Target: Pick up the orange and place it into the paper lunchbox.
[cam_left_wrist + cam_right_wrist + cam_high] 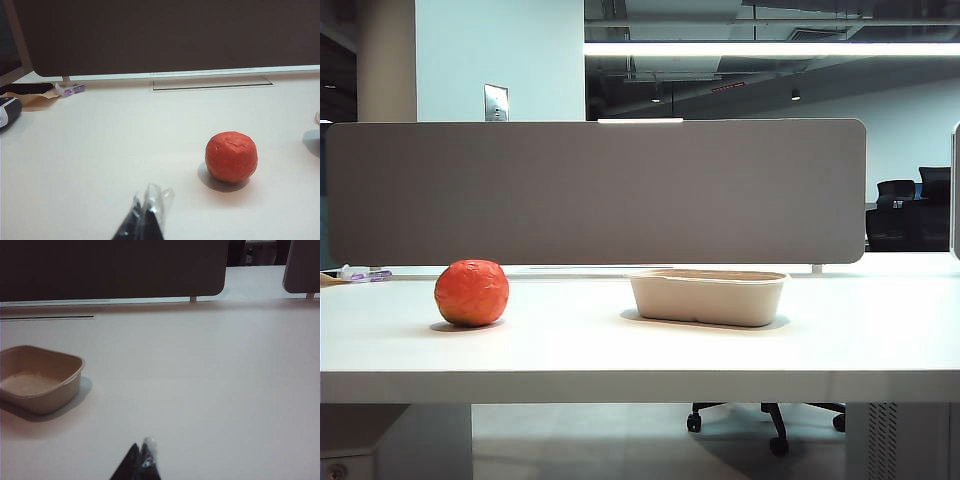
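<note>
The orange (472, 292) rests on the white table (620, 350) at the left; it is reddish-orange with wrinkled skin, and the left wrist view shows the orange (231, 156) too. The paper lunchbox (709, 296) stands empty near the table's middle, to the right of the fruit, and its beige tray (40, 377) also appears in the right wrist view. My left gripper (147, 200) is shut with nothing in it, well short of the orange. My right gripper (142, 449) is shut and empty, away from the lunchbox. Neither arm appears in the exterior view.
A grey partition panel (595, 190) runs along the table's far edge. A small purple-and-white object (70, 90) and a dark device (7, 111) lie at the far left of the table. An office chair's wheeled base (770, 420) stands below the table.
</note>
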